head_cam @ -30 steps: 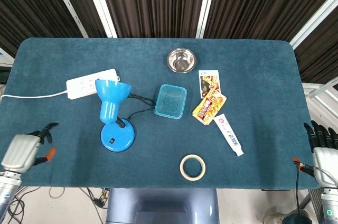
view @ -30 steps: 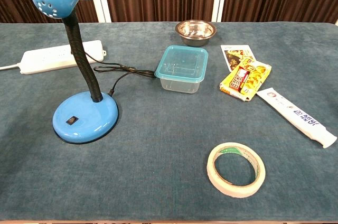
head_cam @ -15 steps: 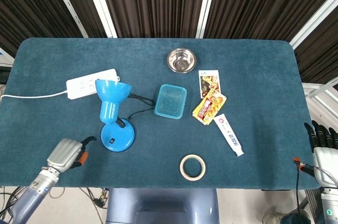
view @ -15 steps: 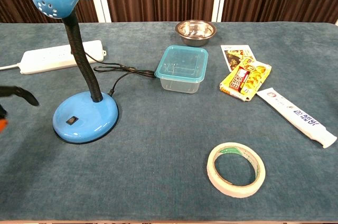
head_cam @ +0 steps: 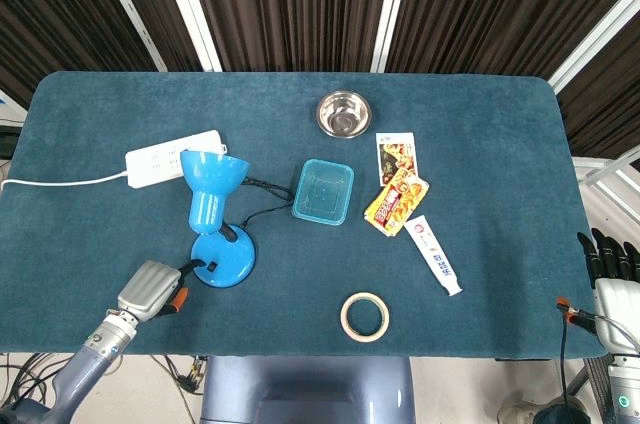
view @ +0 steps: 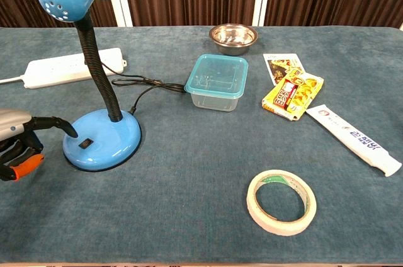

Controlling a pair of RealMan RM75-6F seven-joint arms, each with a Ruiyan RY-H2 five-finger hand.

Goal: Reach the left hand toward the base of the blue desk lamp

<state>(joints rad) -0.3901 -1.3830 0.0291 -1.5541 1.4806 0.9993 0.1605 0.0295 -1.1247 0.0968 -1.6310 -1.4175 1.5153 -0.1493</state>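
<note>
The left hand [view: 19, 141] hangs at the table's [head_cam: 500, 144] near-left edge, holding nothing, fingers apart, one dark fingertip just over the rim of the lamp's [head_cam: 215, 214] base [view: 101, 139] at its nine o'clock. The lamp stands left of centre, a power strip [head_cam: 170, 158] at its eleven o'clock and a clear box [head_cam: 324, 191] at two. The right hand [head_cam: 612, 274] waits off the right edge; I cannot tell its grip.

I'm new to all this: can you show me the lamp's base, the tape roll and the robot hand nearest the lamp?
lamp base [view: 104, 138], chest view, top of the blue disc
tape roll [view: 281, 202], chest view, its near rim
left robot hand [head_cam: 153, 289], head view, grey back
</note>
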